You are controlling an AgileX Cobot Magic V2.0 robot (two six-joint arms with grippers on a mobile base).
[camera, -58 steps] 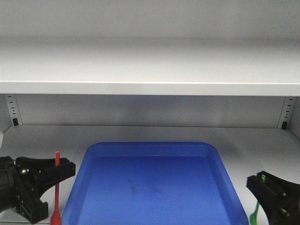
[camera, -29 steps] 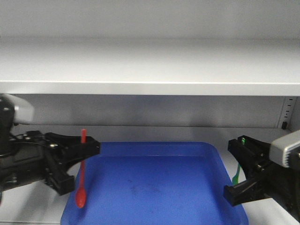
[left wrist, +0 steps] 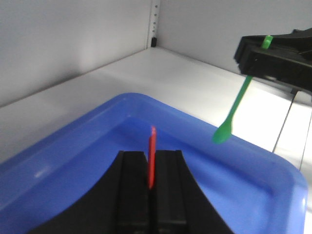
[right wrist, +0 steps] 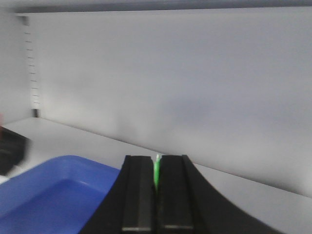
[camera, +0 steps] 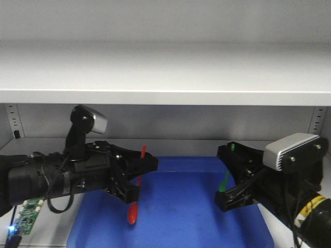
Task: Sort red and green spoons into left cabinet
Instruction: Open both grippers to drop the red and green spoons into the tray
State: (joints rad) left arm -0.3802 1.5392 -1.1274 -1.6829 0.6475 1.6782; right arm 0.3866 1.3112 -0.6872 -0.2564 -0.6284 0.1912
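Jaws pressed together on the handle of the red spoon (camera: 135, 194): the left gripper (camera: 147, 164) hangs over the left part of the blue tray (camera: 178, 227), the spoon's bowl pointing down, clear of the tray floor. Over the tray's right part, the right gripper (camera: 231, 155) likewise pinches the green spoon (camera: 224, 179), bowl downward. Both hang inside the cabinet (camera: 165, 72), under its shelf.

Green spoon (right wrist: 156, 171) only partly hidden btwn jaws.
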